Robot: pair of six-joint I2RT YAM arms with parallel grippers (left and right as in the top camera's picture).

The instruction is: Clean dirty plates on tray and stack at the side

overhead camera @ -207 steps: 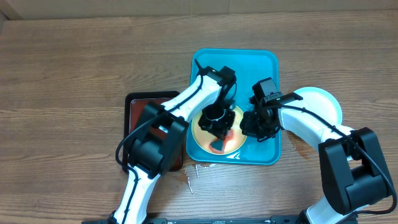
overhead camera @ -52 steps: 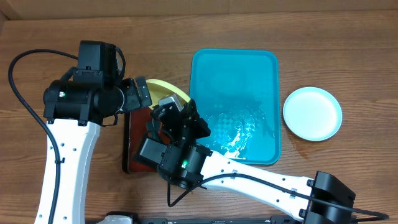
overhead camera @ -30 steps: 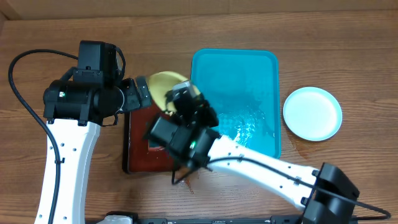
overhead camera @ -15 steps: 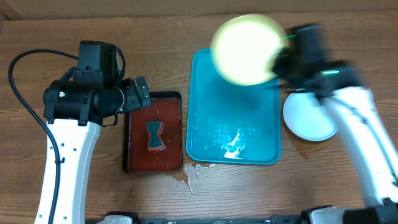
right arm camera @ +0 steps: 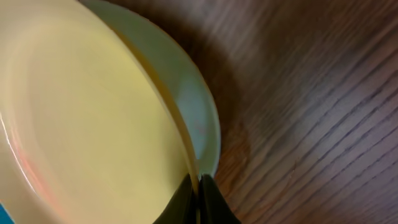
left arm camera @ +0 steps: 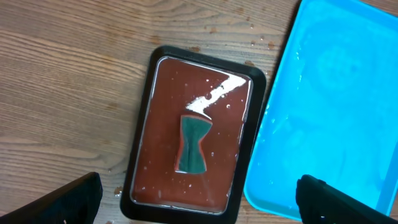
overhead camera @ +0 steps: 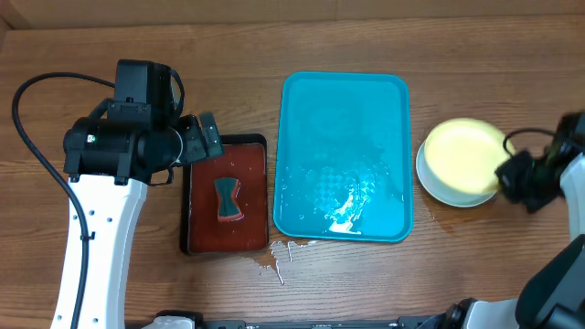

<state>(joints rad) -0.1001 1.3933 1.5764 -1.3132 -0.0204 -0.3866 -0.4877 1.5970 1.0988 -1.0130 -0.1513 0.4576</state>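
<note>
The turquoise tray (overhead camera: pixel 343 100) lies in the middle of the table with no plate on it, only water pooled at its near end. To its right, a yellow-green plate (overhead camera: pixel 463 153) sits over a light blue plate (overhead camera: pixel 438 193). My right gripper (overhead camera: pixel 512 174) is shut on the yellow plate's right rim. In the right wrist view the yellow plate (right arm camera: pixel 81 112) is tilted just above the blue plate (right arm camera: pixel 198 118), its edge pinched at my right gripper (right arm camera: pixel 199 186). My left gripper (overhead camera: pixel 199 137) hangs open and empty above the black tray, both fingers (left arm camera: pixel 74 199) spread wide.
A black tray (overhead camera: pixel 193 239) with reddish-brown liquid lies left of the turquoise tray, with a green sponge (overhead camera: pixel 228 200) in it; the sponge (left arm camera: pixel 193 144) also shows in the left wrist view. Water drops mark the wood near the tray's front left corner (overhead camera: pixel 279 256).
My right arm has swung the yellow plate from above the tray's far end down and right onto the blue plate. The left arm has risen away from the turquoise tray and opened its gripper.
</note>
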